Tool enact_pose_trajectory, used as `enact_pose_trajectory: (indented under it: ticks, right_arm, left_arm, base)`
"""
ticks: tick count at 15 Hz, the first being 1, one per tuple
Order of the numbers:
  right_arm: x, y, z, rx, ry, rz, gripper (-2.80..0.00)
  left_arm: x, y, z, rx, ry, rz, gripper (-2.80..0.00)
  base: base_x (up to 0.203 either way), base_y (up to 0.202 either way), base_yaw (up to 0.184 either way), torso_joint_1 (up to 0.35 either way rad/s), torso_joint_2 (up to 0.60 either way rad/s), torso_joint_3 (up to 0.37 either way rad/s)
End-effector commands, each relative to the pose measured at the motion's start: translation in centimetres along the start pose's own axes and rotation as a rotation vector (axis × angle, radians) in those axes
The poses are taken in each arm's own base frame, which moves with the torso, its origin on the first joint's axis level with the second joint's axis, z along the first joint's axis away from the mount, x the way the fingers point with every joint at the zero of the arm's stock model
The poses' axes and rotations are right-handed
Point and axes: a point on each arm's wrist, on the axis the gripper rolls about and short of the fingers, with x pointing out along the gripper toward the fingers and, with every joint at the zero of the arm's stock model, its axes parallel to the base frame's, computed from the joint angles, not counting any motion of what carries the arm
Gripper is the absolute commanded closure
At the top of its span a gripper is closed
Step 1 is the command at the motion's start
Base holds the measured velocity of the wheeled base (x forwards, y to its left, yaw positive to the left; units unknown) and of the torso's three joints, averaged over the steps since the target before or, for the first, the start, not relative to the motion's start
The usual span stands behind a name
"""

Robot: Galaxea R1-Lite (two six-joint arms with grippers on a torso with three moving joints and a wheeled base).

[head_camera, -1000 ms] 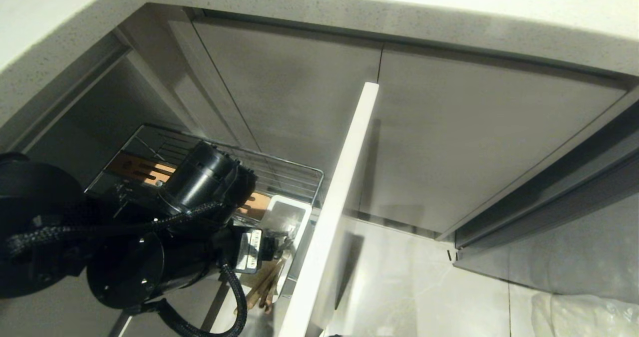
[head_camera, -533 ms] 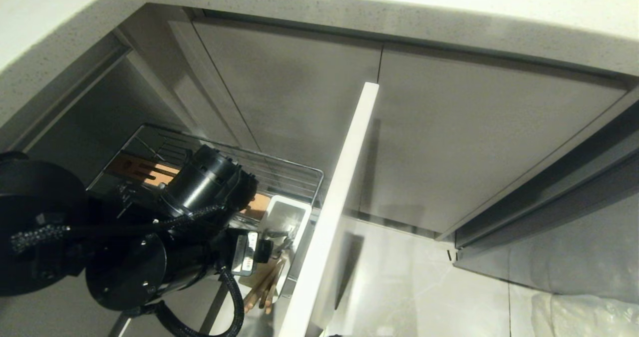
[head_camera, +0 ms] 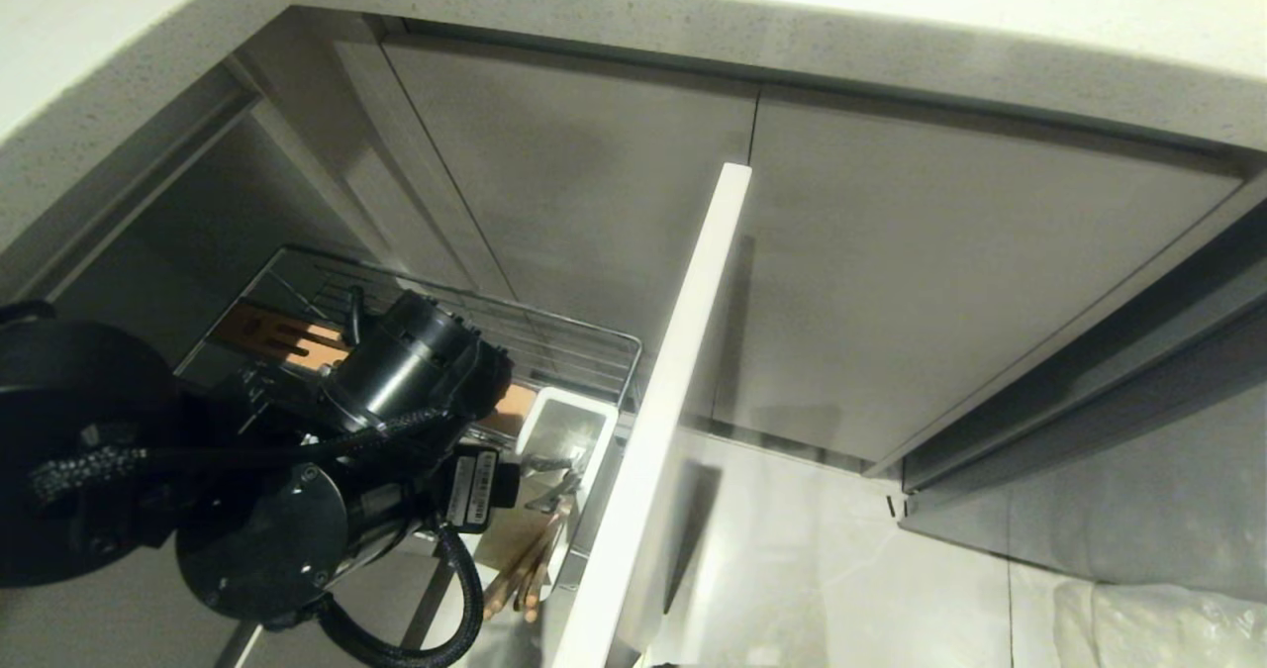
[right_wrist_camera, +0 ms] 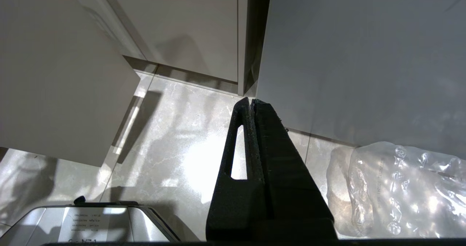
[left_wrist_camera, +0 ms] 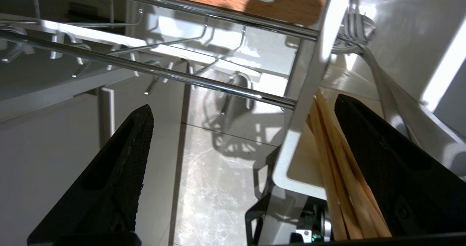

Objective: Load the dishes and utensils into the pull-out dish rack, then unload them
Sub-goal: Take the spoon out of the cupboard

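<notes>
From the head camera, the rack (head_camera: 584,351) stands pulled out below the counter (head_camera: 693,5), its pale front panel (head_camera: 673,401) edge-on and running down the middle of the picture. The left arm (head_camera: 396,371) reaches into the wire basket from the left and covers much of it; a wooden strip (head_camera: 267,330) shows behind the arm. The white caddy (head_camera: 569,430) sits in the basket's corner next to the panel, with the fork (head_camera: 554,490) and the chopsticks (head_camera: 525,564) leaning out of it toward the camera. The left gripper itself is hidden by the arm here. In the left wrist view, the left gripper (left_wrist_camera: 240,107) is spread wide and grasps nothing. One finger (left_wrist_camera: 116,173) hangs over the floor seen through the chrome wires (left_wrist_camera: 182,76); the other lies inside the caddy (left_wrist_camera: 302,129), just beside the chopsticks (left_wrist_camera: 338,180) (whether it touches them is unclear). The fork (left_wrist_camera: 367,53) rests along the caddy's far wall, tines up near the wooden strip (left_wrist_camera: 284,5). The right wrist view shows the right gripper (right_wrist_camera: 251,104) clenched, its fingers pressed together and empty, hanging over the tiled floor (right_wrist_camera: 174,158) near the cabinet doors (right_wrist_camera: 182,27), with a crumpled clear plastic bag (right_wrist_camera: 400,187) on the floor to one side. Neither plate nor bowl shows in any view.
</notes>
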Motion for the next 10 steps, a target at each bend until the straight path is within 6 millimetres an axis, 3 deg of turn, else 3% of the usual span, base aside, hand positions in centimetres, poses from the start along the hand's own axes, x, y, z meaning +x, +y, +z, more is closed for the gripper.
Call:
enact_pose_trajectory:
  ticks: [1,6,10]
  right_arm:
    - [0.0,0.0,0.0,0.0,0.001,0.0,0.0]
    - [0.0,0.0,0.0,0.0,0.001,0.0,0.0]
    - [0.0,0.0,0.0,0.0,0.001,0.0,0.0]
  left_arm:
    - [-0.1,0.1,0.0,-0.006,-0.005,0.005,-2.8]
    - [-1.1,-0.4,1.6,-0.162,-0.09,-0.082,-2.8]
    - [-1.3,-0.9,1.4,-0.167,-0.031,-0.206,-2.8]
  base:
    - [0.0,0.0,0.0,0.0,0.0,0.0]
    - [0.0,0.0,0.0,0.0,0.0,0.0]
    - [0.0,0.0,0.0,0.0,0.0,0.0]
